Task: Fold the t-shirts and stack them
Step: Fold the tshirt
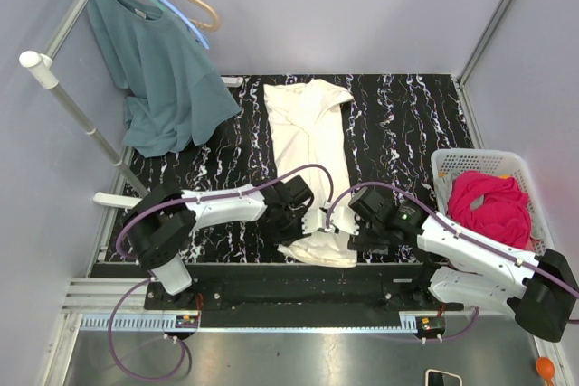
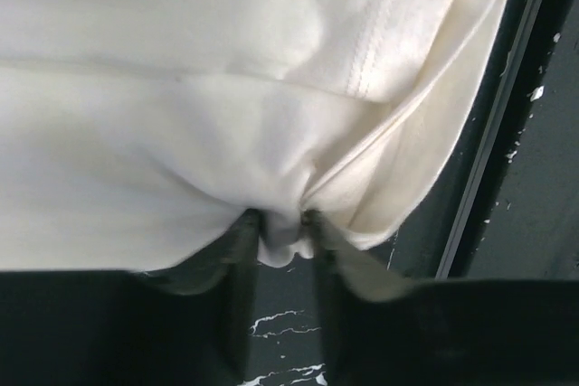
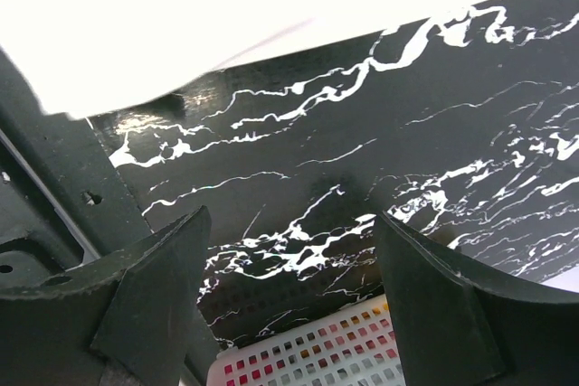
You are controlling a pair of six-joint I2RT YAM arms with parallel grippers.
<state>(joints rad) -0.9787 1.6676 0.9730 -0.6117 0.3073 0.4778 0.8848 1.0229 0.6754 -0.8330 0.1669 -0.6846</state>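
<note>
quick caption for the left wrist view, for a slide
Left gripper pinching a bunched edge of the soft cream cloth t-shirt over the black white-veined table.

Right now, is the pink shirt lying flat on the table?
No, the pink shirt lies bunched inside the white basket.

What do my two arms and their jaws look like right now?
The left arm and the right arm both have white shells on the long links and black rounded joints. A thin purple cable loops along each one. The jaws are dark, matte, wedge-shaped plates.
</note>
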